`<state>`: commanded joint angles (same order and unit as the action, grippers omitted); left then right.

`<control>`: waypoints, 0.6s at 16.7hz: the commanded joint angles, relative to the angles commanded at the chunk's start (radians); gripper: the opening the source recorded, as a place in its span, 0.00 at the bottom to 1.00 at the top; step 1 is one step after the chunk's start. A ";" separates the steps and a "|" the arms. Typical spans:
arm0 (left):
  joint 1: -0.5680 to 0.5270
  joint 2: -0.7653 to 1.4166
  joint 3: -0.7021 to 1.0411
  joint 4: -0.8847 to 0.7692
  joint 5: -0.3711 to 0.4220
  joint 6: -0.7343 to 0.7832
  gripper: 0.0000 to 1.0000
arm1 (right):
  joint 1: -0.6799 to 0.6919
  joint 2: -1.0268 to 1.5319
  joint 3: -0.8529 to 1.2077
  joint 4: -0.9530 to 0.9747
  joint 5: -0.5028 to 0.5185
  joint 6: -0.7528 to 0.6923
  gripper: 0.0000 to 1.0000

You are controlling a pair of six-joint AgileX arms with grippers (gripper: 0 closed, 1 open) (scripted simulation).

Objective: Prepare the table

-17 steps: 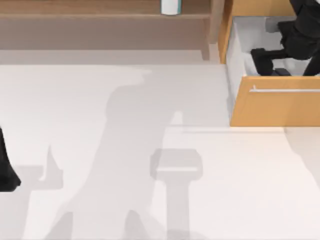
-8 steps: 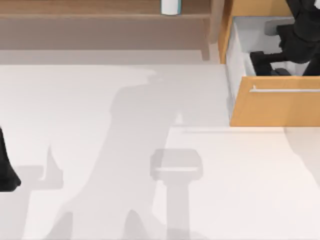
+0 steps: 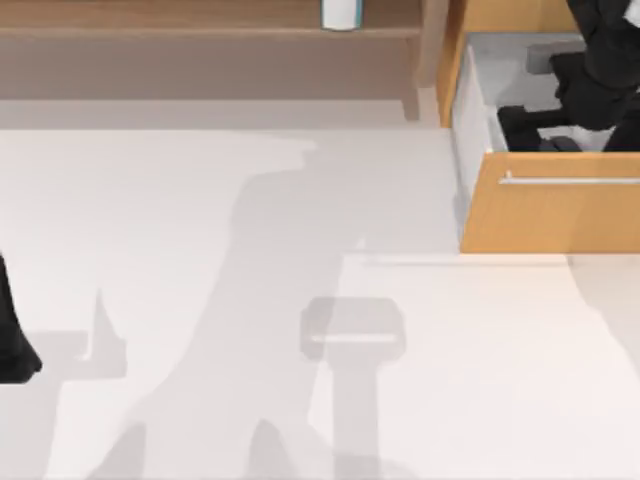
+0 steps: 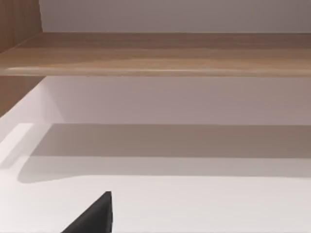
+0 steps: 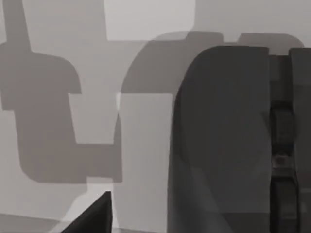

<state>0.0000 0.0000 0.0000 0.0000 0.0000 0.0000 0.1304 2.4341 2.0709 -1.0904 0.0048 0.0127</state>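
The right gripper (image 3: 535,125) reaches down into the open drawer (image 3: 550,205) at the top view's upper right, its black arm coming in from the upper right corner. Its fingers sit low in the white drawer interior, close to a dark object (image 5: 223,136) there; I cannot tell whether they are apart, together or clamped on anything. The left arm (image 3: 12,330) is parked at the table's left edge, a black shape partly cut off by the frame.

The table (image 3: 250,250) spreads across almost all of the top view, a plain, smooth white flat surface crossed by soft grey shadows. Along its far edge runs a brown wooden shelf (image 3: 200,30) with a flat board. The drawer unit is orange wood with a slim silver bar handle (image 3: 570,180) across its front panel. A small white container with a blue band (image 3: 341,14) stands on the shelf; no writing can be read on it.
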 joint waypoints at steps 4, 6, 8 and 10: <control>0.000 0.000 0.000 0.000 0.000 0.000 1.00 | -0.002 0.020 -0.008 0.015 -0.001 0.000 1.00; 0.000 0.000 0.000 0.000 0.000 0.000 1.00 | -0.002 0.020 -0.008 0.015 -0.001 0.000 1.00; 0.000 0.000 0.000 0.000 0.000 0.000 1.00 | -0.002 0.020 -0.008 0.015 -0.001 0.000 0.85; 0.000 0.000 0.000 0.000 0.000 0.000 1.00 | -0.002 0.020 -0.008 0.015 -0.001 0.000 0.70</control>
<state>0.0000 0.0000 0.0000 0.0000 0.0000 0.0000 0.1288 2.4539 2.0630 -1.0752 0.0034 0.0130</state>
